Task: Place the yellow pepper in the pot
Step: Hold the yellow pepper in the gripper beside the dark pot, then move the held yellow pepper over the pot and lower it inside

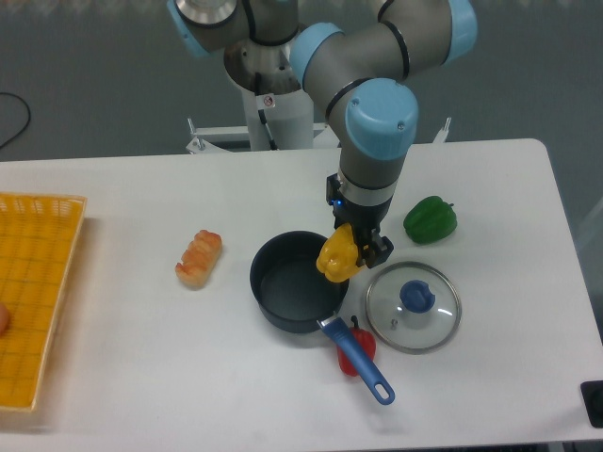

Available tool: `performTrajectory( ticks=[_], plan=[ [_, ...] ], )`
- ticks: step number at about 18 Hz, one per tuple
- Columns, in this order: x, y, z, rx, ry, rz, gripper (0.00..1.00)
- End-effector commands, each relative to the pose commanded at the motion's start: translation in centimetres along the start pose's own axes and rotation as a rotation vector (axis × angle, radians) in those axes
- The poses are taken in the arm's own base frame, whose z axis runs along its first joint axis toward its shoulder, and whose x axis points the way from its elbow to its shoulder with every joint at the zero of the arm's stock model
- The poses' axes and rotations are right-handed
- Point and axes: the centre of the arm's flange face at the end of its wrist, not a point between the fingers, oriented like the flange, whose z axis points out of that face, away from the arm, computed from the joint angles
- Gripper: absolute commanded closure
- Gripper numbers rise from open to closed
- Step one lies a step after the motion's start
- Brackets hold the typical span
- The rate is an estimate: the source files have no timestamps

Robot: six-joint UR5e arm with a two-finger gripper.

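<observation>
Handle (358, 354): bright blue and straight, at lower centre of the frame, running from the pot's near rim down toward the right, its far end nearest the camera.
Red pepper (363, 347): small and red, lying under the handle, showing mostly on its right side.
Lid (413, 306): round glass with a metal rim and a blue knob, flat on the table just right of the pot, not touching it as far as can be seen.
Basket (33, 292): orange-yellow mesh tray at the left edge of the frame, cut off by the border; a small reddish item shows at its left edge, too little to tell what.
Pot (294, 282): round, shallow, dark navy-grey, at the centre of the frame; its inside shows bare and dark.
Bread (199, 258): an orange-tan ridged pastry toy on the table, left of the pot and apart from it.
Pepper (336, 255): glossy, lumpy, bright yellow, held above the pot's right rim, overlapping the rim in this view; not resting in the pot.
Gripper (353, 250): pointing down, its dark fingers closed narrowly around the pepper, which hides most of them.
Green pepper (430, 219): on the table at right of centre, beyond the lid and right of the gripper.
Arm (377, 122): grey with light-blue joint caps, coming down from the top of the frame to the gripper.
Table (490, 188): white, filling most of the frame, with dark floor beyond it.
</observation>
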Motion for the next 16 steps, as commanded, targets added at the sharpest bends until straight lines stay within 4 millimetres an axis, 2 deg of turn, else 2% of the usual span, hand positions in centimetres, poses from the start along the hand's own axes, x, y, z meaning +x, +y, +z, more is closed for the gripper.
performTrajectory(
  ticks=[2,4,6,12,16],
  plan=[
    [0.3,-0.4,-0.3,0.005,-0.004,-0.009,0.39],
    [0.8,-1.9,-0.1,0.000,-0.001,-0.015,0.39],
    [1.7,-3.5,1.3,-0.011,0.021,0.004,0.39],
    [3.8,-5.3,5.3,-0.145,0.074,0.058,0.39],
    [4.5,-5.3,6.6,-0.162,0.098,0.064,0.39]
  ],
)
